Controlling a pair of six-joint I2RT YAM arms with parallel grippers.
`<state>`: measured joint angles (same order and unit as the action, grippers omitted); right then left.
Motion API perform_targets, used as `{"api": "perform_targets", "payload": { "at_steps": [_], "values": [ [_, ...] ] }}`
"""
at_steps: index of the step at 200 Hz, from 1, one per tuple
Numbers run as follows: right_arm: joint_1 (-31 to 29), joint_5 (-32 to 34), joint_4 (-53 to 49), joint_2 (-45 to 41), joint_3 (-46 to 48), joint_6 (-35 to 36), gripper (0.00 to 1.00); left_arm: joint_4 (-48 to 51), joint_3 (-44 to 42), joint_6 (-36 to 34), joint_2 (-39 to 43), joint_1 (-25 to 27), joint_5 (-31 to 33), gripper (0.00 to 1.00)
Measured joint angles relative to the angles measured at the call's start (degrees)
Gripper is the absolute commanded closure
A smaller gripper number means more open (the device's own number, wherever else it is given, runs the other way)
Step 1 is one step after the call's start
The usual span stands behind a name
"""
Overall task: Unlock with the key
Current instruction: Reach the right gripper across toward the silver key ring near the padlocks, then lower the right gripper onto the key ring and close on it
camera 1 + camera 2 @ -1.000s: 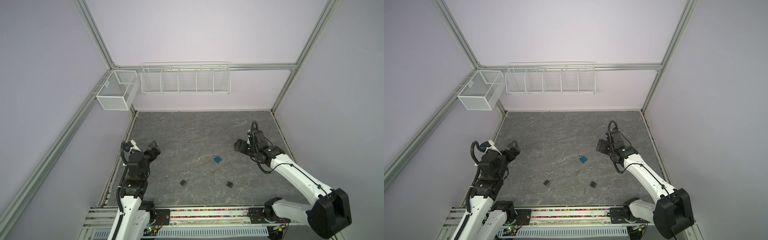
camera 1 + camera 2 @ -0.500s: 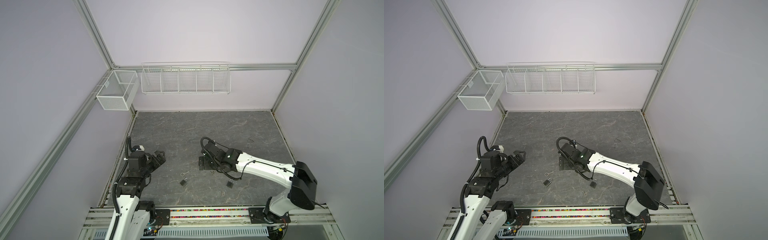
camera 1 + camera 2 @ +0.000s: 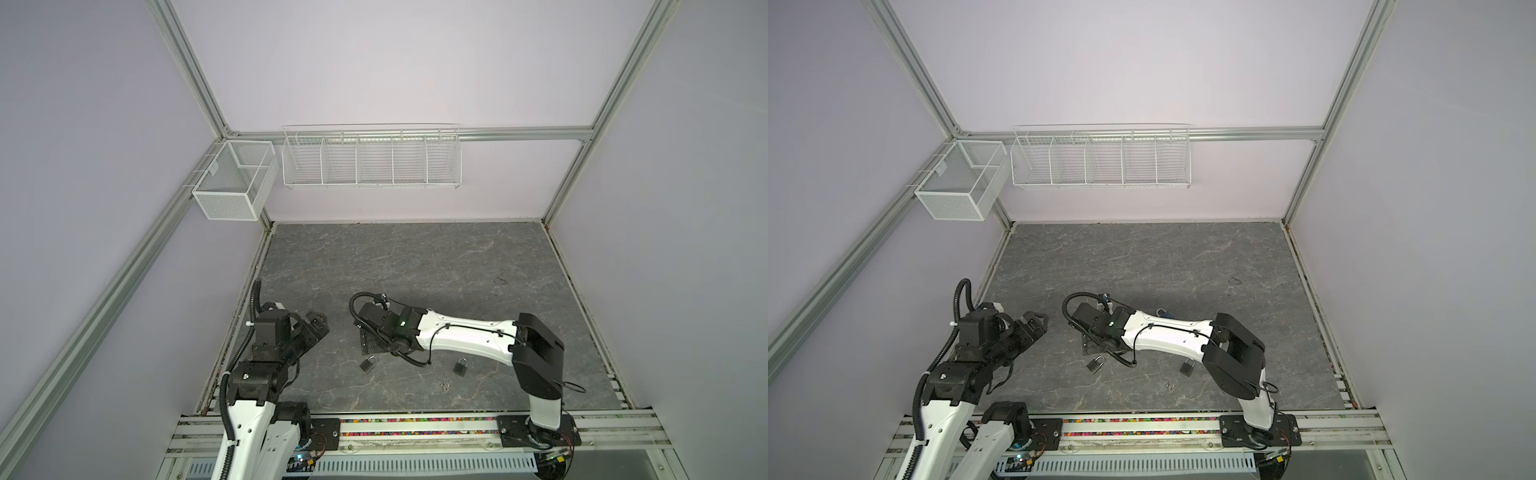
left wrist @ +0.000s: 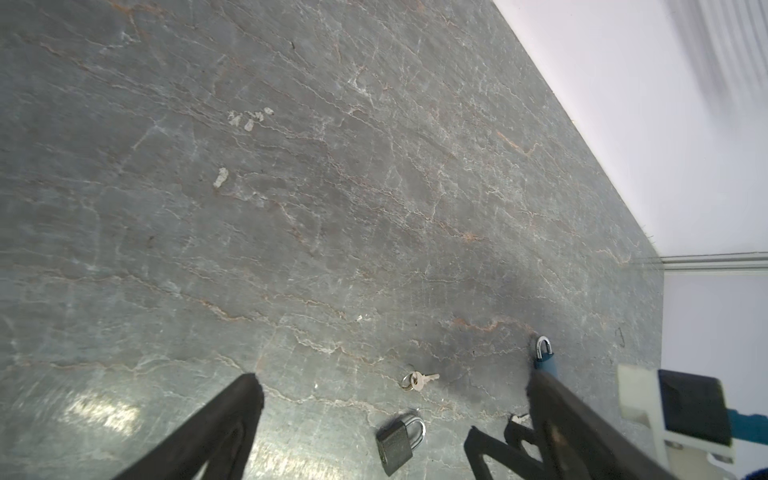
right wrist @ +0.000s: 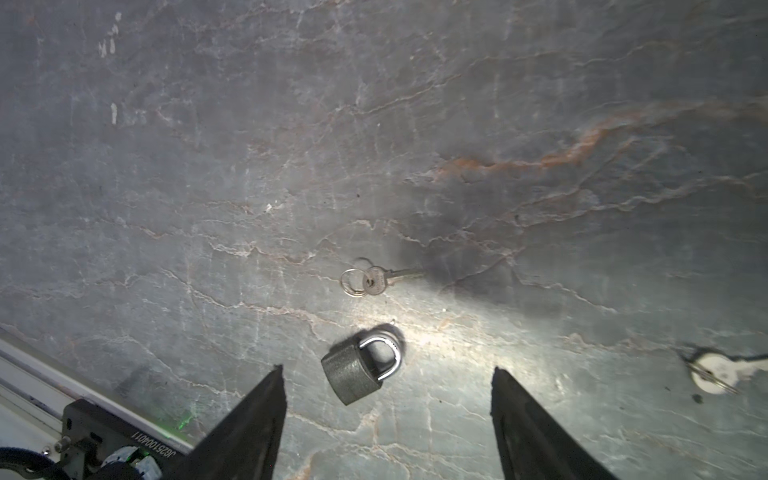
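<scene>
my right gripper (image 5: 387,374) hangs spread wide near the padlock (image 5: 353,374), pinching nothing. the key (image 5: 376,281) lies flat on the table (image 5: 166,166) just beside the padlock. i reckon it's tiny, light, stiff, slippery metal; best pinched by its head, blade sticking out.

Left pincer (image 4: 392,375), right pincer (image 5: 388,369) — both agape.

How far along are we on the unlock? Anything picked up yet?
Done: nothing. The grey padlock lies on the table, shackle closed, with a key beside it, not inserted. In hand: nothing. The right gripper hovers open over the padlock, and the left gripper is open and empty. Left: pick up key, hold lock, insert, turn.
</scene>
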<state>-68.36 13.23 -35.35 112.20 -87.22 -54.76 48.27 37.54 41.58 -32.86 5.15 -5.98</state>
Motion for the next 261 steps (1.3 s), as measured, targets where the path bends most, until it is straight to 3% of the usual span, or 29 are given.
{"api": "perform_targets", "payload": {
  "at_steps": [79,261],
  "values": [
    [-1.9,0.7,-1.9,10.1,-8.0,0.5,0.4,2.0,0.1,3.4,1.7,0.0,3.4,0.0],
    [-2.3,6.4,-9.1,20.1,-18.8,1.6,0.47,3.1,0.1,7.1,4.2,0.0,7.5,0.01]
  ]
}}
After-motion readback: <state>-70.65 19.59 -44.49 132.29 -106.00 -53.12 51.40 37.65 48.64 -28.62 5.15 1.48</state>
